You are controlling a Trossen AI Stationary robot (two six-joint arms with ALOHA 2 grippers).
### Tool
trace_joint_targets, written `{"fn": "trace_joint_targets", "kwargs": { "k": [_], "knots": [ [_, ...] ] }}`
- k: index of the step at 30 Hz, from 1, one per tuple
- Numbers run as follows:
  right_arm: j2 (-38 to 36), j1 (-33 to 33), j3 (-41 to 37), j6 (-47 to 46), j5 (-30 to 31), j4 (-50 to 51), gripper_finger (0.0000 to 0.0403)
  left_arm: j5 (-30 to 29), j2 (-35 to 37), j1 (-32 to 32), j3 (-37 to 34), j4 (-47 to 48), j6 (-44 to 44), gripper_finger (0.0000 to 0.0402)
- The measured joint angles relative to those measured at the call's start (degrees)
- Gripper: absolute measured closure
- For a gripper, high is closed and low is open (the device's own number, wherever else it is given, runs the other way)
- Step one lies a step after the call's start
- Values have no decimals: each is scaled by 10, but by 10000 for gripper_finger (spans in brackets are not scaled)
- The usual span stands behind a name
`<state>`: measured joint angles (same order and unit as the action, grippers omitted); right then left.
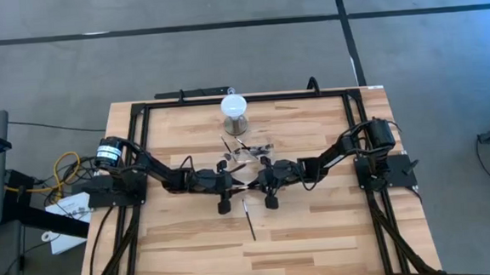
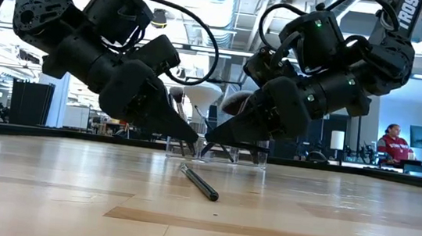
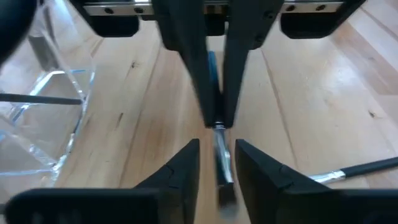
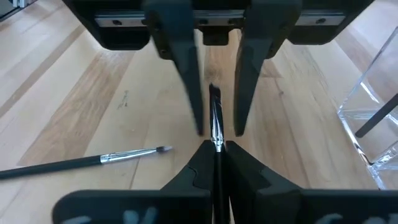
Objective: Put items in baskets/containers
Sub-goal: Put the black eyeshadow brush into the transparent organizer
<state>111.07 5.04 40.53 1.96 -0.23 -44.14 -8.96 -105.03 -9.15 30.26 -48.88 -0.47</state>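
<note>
Both grippers meet tip to tip at the table's middle. My right gripper point(image 4: 216, 147) point(image 1: 255, 182) is shut on a slim makeup brush point(image 4: 217, 132) with a dark handle and silvery ferrule. My left gripper point(image 3: 217, 145) point(image 1: 234, 185) is open. Its fingers stand on either side of that brush's ferrule and bristle end, and I cannot tell whether they touch it. A second brush point(image 1: 248, 218) point(image 2: 200, 181) lies flat on the wood just nearer than the grippers. The clear plastic container point(image 1: 251, 151) point(image 3: 43, 118) stands just beyond them with several brushes in it. My right gripper pinches the brush between its two fingers on the handle just behind the silvery ferrule point(image 4: 217, 138). It comes from the table's right, slanting down. The brush runs on in line with the fingers, its bristle tip point(image 4: 213, 96) pointing at my left gripper, about level above the wood.
A grey cylinder with a white round top point(image 1: 235, 109) stands behind the container near the far edge. A black frame point(image 1: 141, 110) runs round the far and side edges of the table. Bare wood lies toward the near edge. A person point(image 2: 391, 145) sits far off in the room.
</note>
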Motion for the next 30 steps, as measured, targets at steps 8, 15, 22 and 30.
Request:
{"fn": "trace_joint_targets", "kwargs": {
  "k": [8,15,22,30],
  "knots": [
    [0,1,0,0,-3,0,383,6,0,9,0,0,-11,380],
    [0,1,0,-5,-5,0,373,5,0,8,0,-1,-13,376],
    [-1,3,0,-35,11,6,339,33,100,9,0,137,-10,388],
    [-1,2,0,-35,17,7,290,-26,339,9,9,417,50,389]
  ]
}}
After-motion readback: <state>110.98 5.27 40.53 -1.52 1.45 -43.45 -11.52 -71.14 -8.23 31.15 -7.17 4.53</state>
